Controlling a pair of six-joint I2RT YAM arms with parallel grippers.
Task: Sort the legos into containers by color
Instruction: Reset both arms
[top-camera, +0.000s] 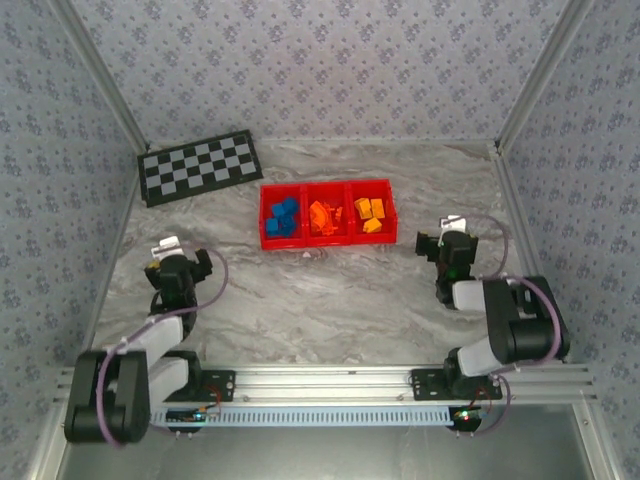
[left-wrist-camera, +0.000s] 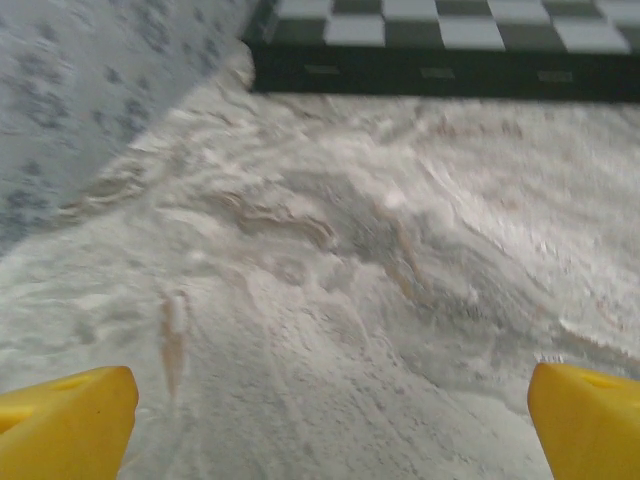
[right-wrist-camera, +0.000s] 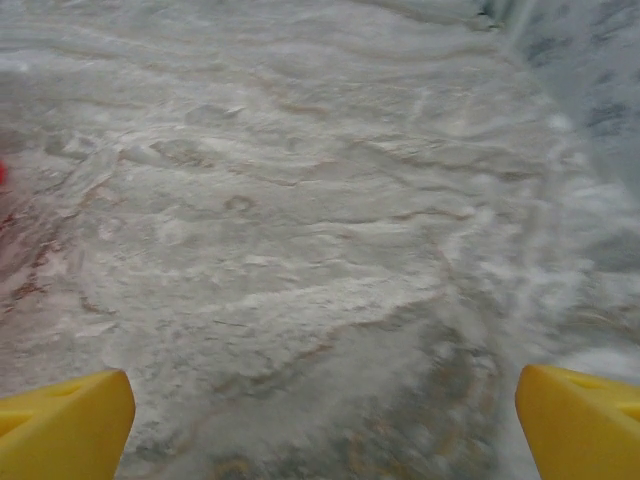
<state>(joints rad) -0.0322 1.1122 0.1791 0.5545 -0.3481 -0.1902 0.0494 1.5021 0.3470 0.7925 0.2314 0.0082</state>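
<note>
The red tray (top-camera: 327, 239) sits mid-table with three square compartments. Blue legos (top-camera: 284, 219) fill the left one, red-orange legos (top-camera: 322, 217) the middle one, yellow-orange legos (top-camera: 370, 213) the right one. My left gripper (top-camera: 163, 247) hovers over the left side of the table, far from the tray, open with nothing between its yellow fingertips (left-wrist-camera: 66, 425). My right gripper (top-camera: 446, 227) stands to the right of the tray, also open and empty, its yellow fingertips (right-wrist-camera: 580, 420) spread wide over bare marble.
A black-and-grey checkerboard (top-camera: 200, 166) lies at the back left, its near edge (left-wrist-camera: 440, 75) in the left wrist view. Patterned walls close in the marble table (top-camera: 320, 300) on three sides. A sliver of the red tray (right-wrist-camera: 2, 172) touches the right wrist view's left edge.
</note>
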